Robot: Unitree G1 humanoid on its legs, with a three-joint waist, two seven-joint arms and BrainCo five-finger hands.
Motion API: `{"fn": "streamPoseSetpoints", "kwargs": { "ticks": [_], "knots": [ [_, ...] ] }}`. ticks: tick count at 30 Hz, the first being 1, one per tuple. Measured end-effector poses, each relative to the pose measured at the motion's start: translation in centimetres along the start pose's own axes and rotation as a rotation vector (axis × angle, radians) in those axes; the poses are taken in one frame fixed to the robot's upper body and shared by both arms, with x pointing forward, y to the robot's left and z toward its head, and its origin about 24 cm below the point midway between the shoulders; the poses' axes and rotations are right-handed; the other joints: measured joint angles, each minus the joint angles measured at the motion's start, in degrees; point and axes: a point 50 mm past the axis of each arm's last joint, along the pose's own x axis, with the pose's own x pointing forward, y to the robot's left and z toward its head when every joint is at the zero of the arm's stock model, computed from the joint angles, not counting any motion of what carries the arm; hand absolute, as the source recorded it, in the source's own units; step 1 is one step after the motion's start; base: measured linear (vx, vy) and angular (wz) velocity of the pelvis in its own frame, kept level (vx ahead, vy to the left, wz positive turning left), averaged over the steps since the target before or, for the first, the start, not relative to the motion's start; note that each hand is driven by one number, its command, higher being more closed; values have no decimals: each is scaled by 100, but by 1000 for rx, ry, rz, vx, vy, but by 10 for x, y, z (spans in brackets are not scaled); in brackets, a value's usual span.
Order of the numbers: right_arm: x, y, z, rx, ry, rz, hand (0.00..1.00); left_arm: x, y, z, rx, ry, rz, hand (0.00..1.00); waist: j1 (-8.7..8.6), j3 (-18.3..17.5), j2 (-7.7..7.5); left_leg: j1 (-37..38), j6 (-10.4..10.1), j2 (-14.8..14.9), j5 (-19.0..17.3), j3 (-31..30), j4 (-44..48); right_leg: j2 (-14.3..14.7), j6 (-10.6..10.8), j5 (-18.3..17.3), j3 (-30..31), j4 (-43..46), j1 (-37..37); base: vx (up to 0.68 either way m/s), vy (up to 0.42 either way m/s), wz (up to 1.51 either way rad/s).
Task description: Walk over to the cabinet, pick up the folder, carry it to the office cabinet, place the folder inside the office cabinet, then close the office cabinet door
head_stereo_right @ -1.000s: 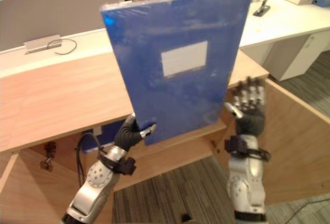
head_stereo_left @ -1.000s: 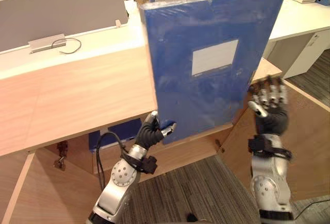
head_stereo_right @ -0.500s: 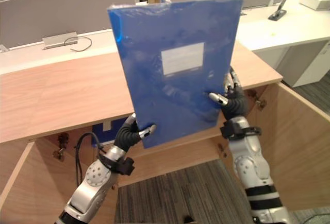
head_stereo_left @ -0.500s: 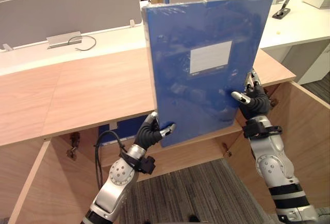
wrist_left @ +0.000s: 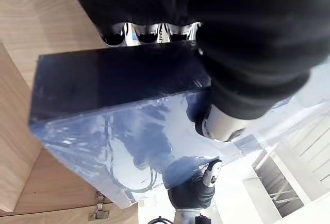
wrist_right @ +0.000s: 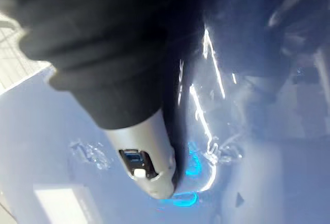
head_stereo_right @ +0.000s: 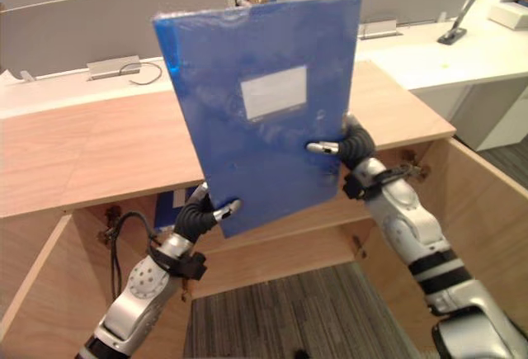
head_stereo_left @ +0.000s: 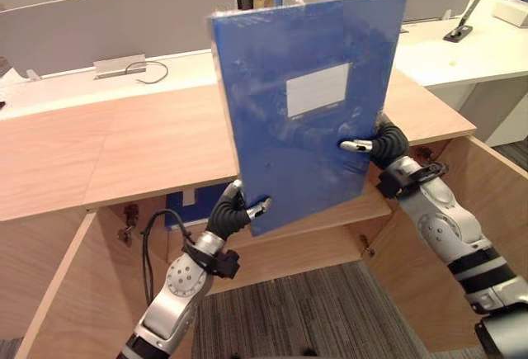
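We see the blue folder [head_stereo_left: 280, 161] upright at frame centre, above the wooden cabinet [head_stereo_left: 124, 148]. Left robot hand [head_stereo_left: 232, 214] pinches its lower corner; right robot hand [head_stereo_left: 386, 141] is closing on its right edge.

Readable text: none can be made out in any view.
Label on folder [head_stereo_left: 305, 128]: a white rectangle [head_stereo_left: 318, 91] on the blue front cover, above the cover's middle; its face looks plain white, with no letters or numbers legible.
Cover around the label: plain blue under a glossy wrap; only glare streaks, no print legible.
Label in right wrist view: a pale corner of the same rectangle [wrist_right: 54, 203]; nothing legible on it.
Patch left of the folder: a small white patch [head_stereo_left: 190, 197] on a blue thing [head_stereo_left: 206, 204] inside the wooden cabinet [head_stereo_left: 124, 144], just left of the folder's lower left corner; too small to read.
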Motion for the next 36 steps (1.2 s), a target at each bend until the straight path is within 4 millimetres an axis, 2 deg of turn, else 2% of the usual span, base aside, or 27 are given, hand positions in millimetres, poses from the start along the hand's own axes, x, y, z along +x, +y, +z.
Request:
{"fn": "streamPoseSetpoints", "kwargs": {
  "ticks": [4,8,9,12,15,16,17,22,24,25,26,27,29,30,32,33,34,36],
  "knots": [
    [2,2,-2,-103,141,80,100,-5,6,-10,16,62,-19,100,103,-7,-8,-5,-14,22,24,-80,1,19,-15,13,-84,-4,40,7,8,10],
    [-3,-3,1,-128,248,135,100,-10,5,-16,46,106,-66,100,197,-22,-35,-17,-17,25,64,-144,0,23,-14,13,-167,52,43,-5,11,9],
    [-3,-3,2,-135,254,141,100,-10,4,-16,49,110,-73,0,209,-22,-35,-18,-16,23,67,-149,0,22,-14,13,-169,59,41,0,0,0],
    [-4,-4,15,-204,264,185,100,-14,-8,-23,95,163,-181,0,245,-40,-36,-71,-33,18,91,-176,-1,20,-17,7,-183,96,-13,-38,15,5],
    [-6,11,22,-311,297,332,100,-29,-33,-37,176,257,-460,0,218,-85,-50,-73,-48,59,97,-187,-1,23,-24,6,-192,63,-13,0,0,0],
    [-8,19,15,-327,328,397,100,-34,-44,-42,207,281,-585,0,202,-121,-68,-71,-51,66,97,-190,-1,24,-58,1,-200,-3,-9,0,0,0],
    [-10,22,9,-330,353,422,100,-37,-48,-47,226,302,-637,0,198,-121,-73,-71,-56,72,101,-189,-3,28,-61,2,-200,-14,-11,0,0,0],
    [-30,20,-25,-256,429,404,100,-45,-44,-82,185,465,-691,0,158,-102,-104,-73,-37,73,125,-149,-29,23,-64,11,-195,-42,-30,5,12,-3],
    [-34,20,-32,-227,424,384,100,-50,-44,-101,129,552,-666,0,131,-92,-118,-68,-37,71,125,-124,-31,23,-43,28,-180,-42,-39,17,16,-6],
    [-33,21,-32,-186,381,371,100,-57,-43,-118,86,640,-634,0,73,-87,-126,-73,-39,71,123,-104,-33,25,-42,29,-165,-38,-59,24,18,-8],
    [-30,27,-32,-85,317,369,100,-65,-40,-139,6,756,-556,0,-5,-81,-134,-74,-43,71,120,-86,-33,33,-43,31,-149,-26,-70,30,23,-9],
    [-29,31,-32,-31,282,370,100,-71,-37,-149,-36,818,-505,0,-39,-77,-142,-73,-47,71,117,-76,-32,43,-46,33,-139,-19,-74,24,19,-13],
    [-30,38,-25,72,168,361,100,-95,-23,-179,-165,1027,-303,0,-109,-59,-170,-69,-71,97,101,40,-32,89,-66,47,-14,-12,-142,14,15,-25],
    [-32,36,-23,80,145,348,100,-102,-19,-185,-182,1072,-259,0,-126,-47,-188,-70,-74,101,98,60,-33,95,-68,49,11,-14,-158,3,9,-25],
    [-43,24,-23,113,103,260,100,-131,-4,-198,-259,1203,-75,0,-230,-2,-260,-67,-91,108,83,147,-36,109,-70,49,99,-12,-201,2,19,-17],
    [-43,24,-23,114,102,258,100,-132,-4,-198,-261,1206,-69,0,-232,-2,-261,-66,-92,108,82,151,-36,110,-70,49,103,-12,-203,6,30,-22],
    [-52,18,-27,122,100,211,100,-152,6,-202,-299,1259,61,0,-288,12,-283,-63,-94,106,68,223,-37,111,-79,58,168,-28,-228,12,30,-16],
    [-64,11,-34,107,129,168,100,-170,17,-202,-338,1282,198,0,-360,9,-295,-57,-97,97,52,225,-10,108,-53,89,170,-62,-213,16,26,-9]
  ]
}}
